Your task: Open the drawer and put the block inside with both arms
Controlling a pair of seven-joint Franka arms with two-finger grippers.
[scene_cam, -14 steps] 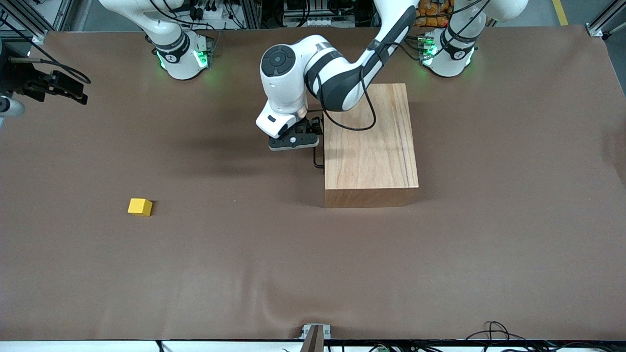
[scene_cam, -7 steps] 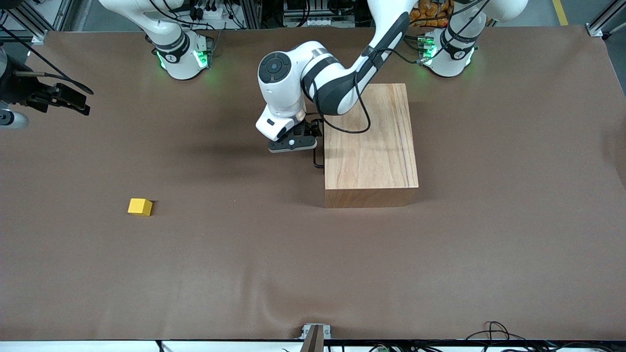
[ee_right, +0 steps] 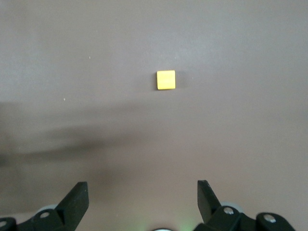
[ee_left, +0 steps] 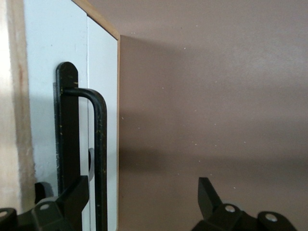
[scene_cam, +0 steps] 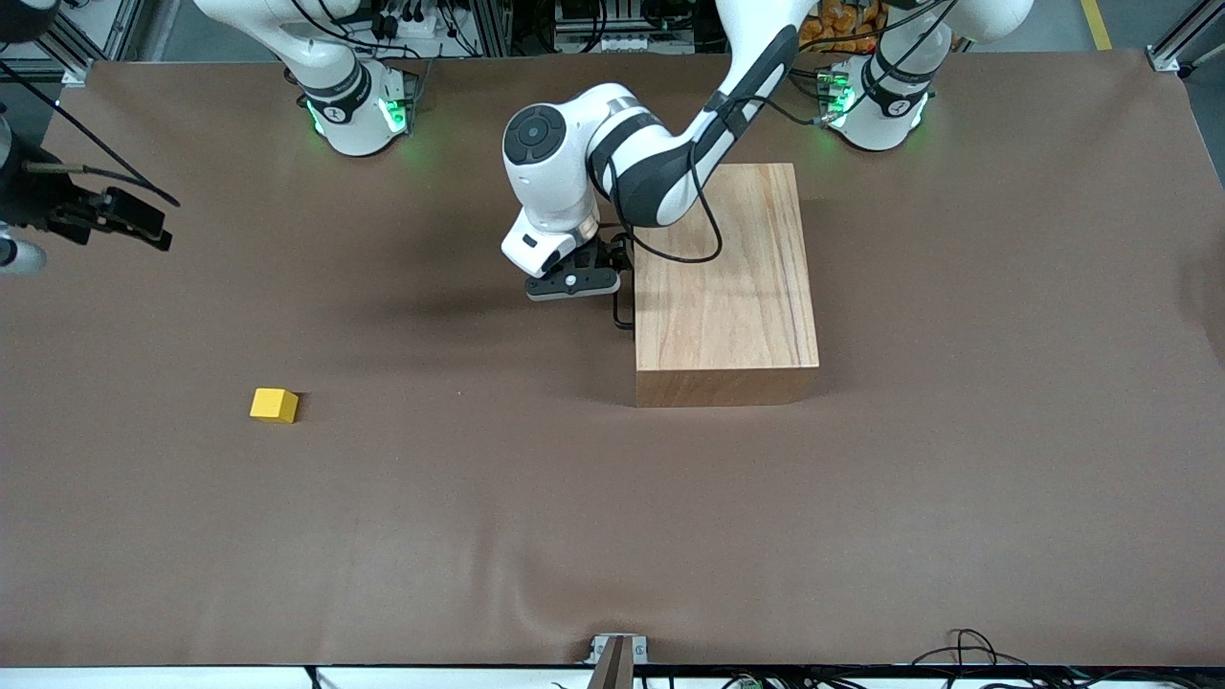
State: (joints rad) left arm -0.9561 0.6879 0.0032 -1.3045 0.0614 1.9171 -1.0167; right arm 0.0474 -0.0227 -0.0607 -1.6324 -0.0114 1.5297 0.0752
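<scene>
Now the left gripper (scene_cam: 612, 271) is seen slightly lower and closer against the cabinet (scene_cam: 725, 277) than a moment ago, its fingers (ee_left: 72, 199) spread apart around the black wire handle (ee_left: 98, 159) on the white front of the drawer (ee_left: 103, 130), which is kept closed. The right gripper (scene_cam: 129, 218), spread open as well, has been carried a little farther out across the table (scene_cam: 612, 536), in the air above it. The block (scene_cam: 274, 405) is left unmoved on the table, well apart from the cabinet, toward the right arm's end.
</scene>
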